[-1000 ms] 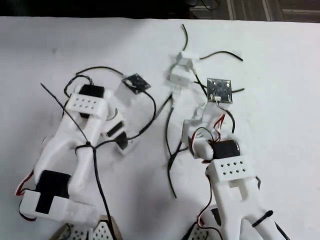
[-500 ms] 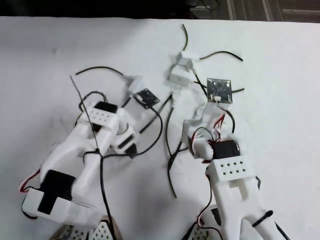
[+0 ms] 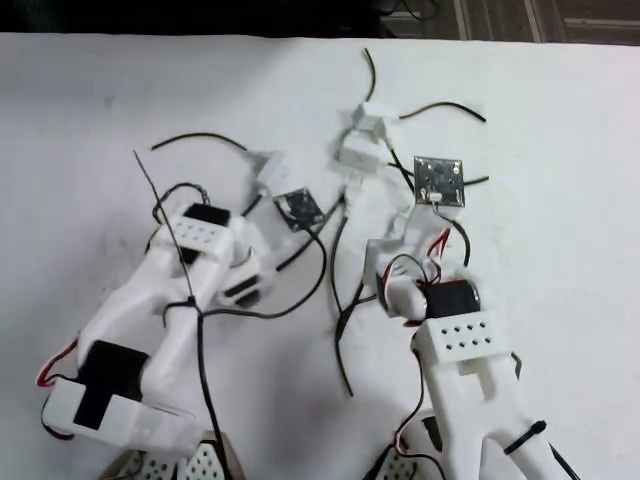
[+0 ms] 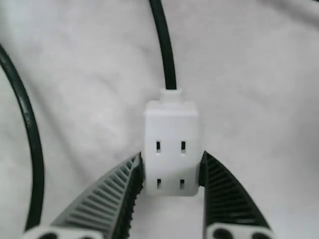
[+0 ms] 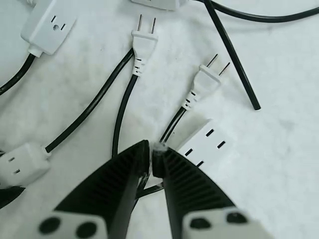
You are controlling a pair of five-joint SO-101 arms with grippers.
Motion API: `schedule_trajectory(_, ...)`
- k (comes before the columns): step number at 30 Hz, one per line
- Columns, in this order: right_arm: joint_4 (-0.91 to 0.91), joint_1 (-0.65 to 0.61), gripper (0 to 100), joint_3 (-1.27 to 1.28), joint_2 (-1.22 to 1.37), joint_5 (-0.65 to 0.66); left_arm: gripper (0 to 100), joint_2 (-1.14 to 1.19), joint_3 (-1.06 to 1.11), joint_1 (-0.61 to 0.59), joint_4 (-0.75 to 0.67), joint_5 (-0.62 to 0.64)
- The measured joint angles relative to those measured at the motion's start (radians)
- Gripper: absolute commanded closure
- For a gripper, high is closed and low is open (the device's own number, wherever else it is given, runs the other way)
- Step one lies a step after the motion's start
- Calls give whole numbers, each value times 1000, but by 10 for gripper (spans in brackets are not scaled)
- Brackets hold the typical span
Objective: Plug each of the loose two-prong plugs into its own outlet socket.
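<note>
- A white outlet socket (image 4: 171, 134) is clamped by its sides in the left claw (image 4: 171, 174), with the counter (image 4: 264, 59) behind it.
- A first plug (image 5: 143, 42) and a second plug (image 5: 207, 79) lie loose, prongs bare, near another socket block (image 5: 207, 144).
- The right claw (image 5: 154, 152) has its fingers together over the second plug's black cord.
</note>
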Motion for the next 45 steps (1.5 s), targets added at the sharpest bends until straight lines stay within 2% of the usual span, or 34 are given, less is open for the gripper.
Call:
schedule_trajectory(5,0,0,979,0,0,0,841,0,0,-5,0,-91)
schedule_trajectory(11,0,0,979,0,0,0,716,-57,2,-15,18,-98)
schedule_trajectory(22,0,0,978,0,0,20,687,-502,3,-155,120,74)
schedule_trajectory(27,2,0,978,0,0,112,687,-651,51,-284,121,267)
schedule_trajectory(32,98,0,978,-21,0,293,687,-740,181,-427,121,400)
schedule_trajectory(38,269,0,977,-143,3,470,687,-842,394,-512,60,431)
schedule_trajectory(45,279,0,977,-324,229,531,687,-1010,649,-517,-75,434)
